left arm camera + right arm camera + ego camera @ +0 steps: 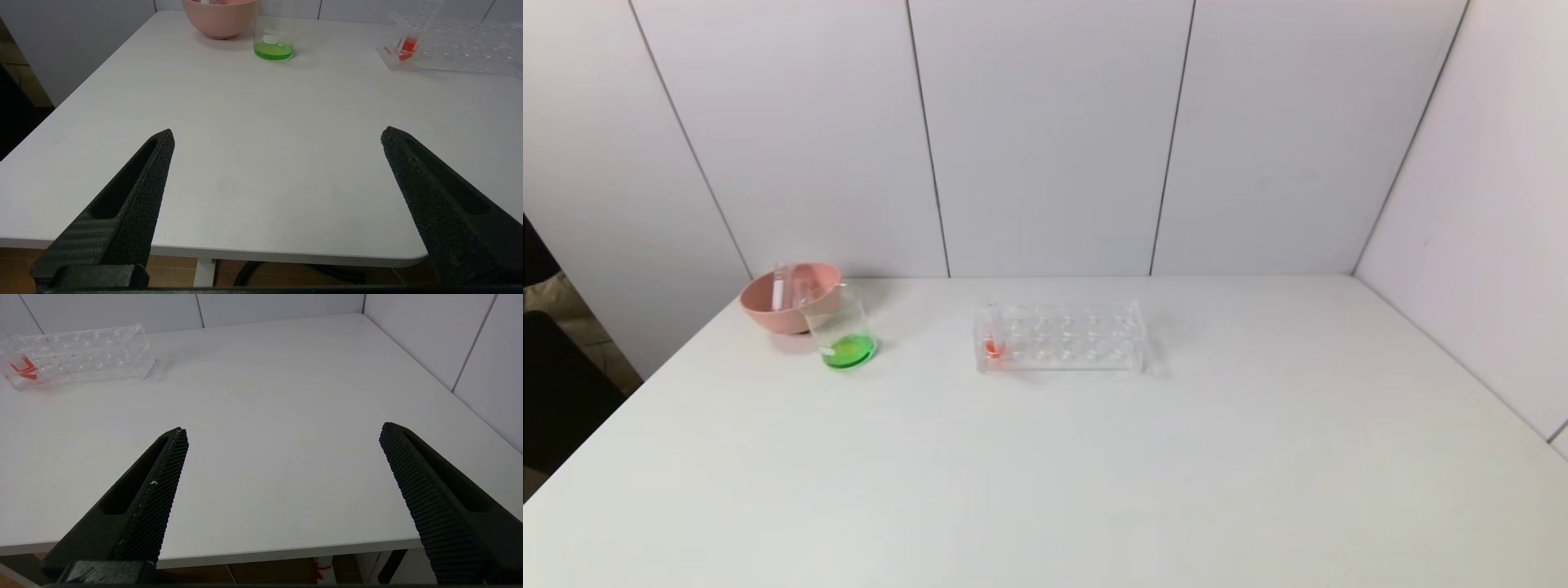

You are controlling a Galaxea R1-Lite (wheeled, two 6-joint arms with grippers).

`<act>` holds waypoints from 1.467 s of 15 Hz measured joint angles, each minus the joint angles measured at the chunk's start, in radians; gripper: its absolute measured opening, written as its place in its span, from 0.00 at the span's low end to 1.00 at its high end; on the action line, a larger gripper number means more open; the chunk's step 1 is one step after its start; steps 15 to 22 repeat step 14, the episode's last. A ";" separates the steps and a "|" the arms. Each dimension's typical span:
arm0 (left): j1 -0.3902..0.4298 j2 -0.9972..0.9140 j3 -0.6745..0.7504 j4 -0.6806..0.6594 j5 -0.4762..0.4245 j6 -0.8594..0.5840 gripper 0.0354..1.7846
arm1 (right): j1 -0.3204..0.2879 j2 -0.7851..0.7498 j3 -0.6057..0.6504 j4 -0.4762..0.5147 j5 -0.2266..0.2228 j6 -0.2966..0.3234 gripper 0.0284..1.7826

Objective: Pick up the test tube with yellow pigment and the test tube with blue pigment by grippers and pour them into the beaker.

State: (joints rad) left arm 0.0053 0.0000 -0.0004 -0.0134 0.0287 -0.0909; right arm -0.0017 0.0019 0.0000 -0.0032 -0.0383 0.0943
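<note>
The beaker [843, 331] stands at the back left of the white table and holds green liquid; it also shows in the left wrist view [273, 43]. No tube with yellow or blue liquid is in view. Clear tubes [779, 287] lean inside the pink bowl [768, 310] behind the beaker. Neither gripper shows in the head view. My left gripper [278, 131] is open and empty over the table's near edge, far from the beaker. My right gripper [284, 428] is open and empty over the near right edge.
A clear tube rack [1086, 336] stands at the back centre with a red-orange-liquid tube [992, 343] at its left end, also in the left wrist view [408, 41] and the right wrist view [25, 368]. White walls close the back and right.
</note>
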 joint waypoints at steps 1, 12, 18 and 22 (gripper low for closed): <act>0.000 0.000 0.000 0.001 0.000 0.000 0.99 | 0.000 0.000 0.000 0.000 0.000 0.000 0.96; -0.001 0.000 0.000 0.000 0.000 0.000 0.99 | 0.000 0.000 0.000 0.000 0.000 0.002 0.96; -0.001 0.000 0.000 0.001 0.000 0.000 0.99 | 0.000 0.000 0.000 0.000 0.000 0.002 0.96; -0.001 0.000 0.000 0.001 0.000 0.000 0.99 | 0.000 0.000 0.000 0.000 0.000 0.002 0.96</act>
